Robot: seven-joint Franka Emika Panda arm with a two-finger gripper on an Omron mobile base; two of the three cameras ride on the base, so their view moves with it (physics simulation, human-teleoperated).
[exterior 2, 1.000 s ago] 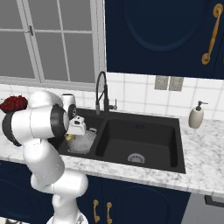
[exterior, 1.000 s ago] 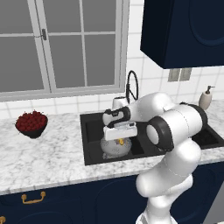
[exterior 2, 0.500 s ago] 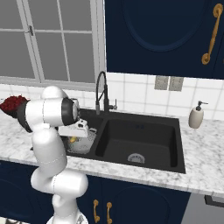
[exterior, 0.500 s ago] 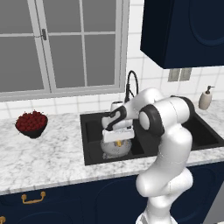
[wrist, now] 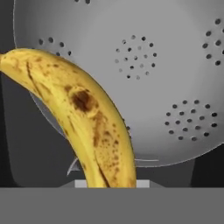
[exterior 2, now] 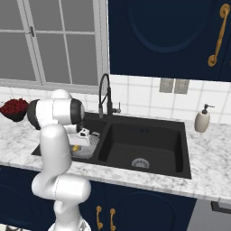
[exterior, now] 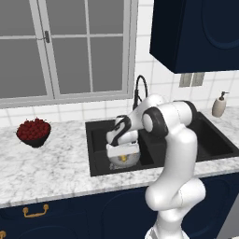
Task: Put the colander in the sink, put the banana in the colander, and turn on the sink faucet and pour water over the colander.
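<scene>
The silver colander (exterior: 115,163) sits in the left basin of the black sink (exterior: 95,161), seen too as the colander (exterior 2: 90,145) in the right base view. My gripper (exterior: 123,156) hangs just over its bowl, shut on the yellow banana (exterior: 123,159). In the hand view the spotted banana (wrist: 89,120) runs up from the bottom edge, with the colander (wrist: 166,65) and its hole clusters close beneath. The banana's tip lies over the colander's rim. The black gooseneck sink faucet (exterior: 139,89) stands behind the basins, no water running.
A dark bowl of red fruit (exterior: 33,132) rests on the marble counter to the left. A beige soap dispenser (exterior 2: 202,121) stands at the far right. The right basin (exterior 2: 149,140) has a round steel drain. Windows and tiled wall lie behind.
The hand has dropped lower and a little left into the left basin with the banana still in its grip. The elbow has swung back toward the faucet.
</scene>
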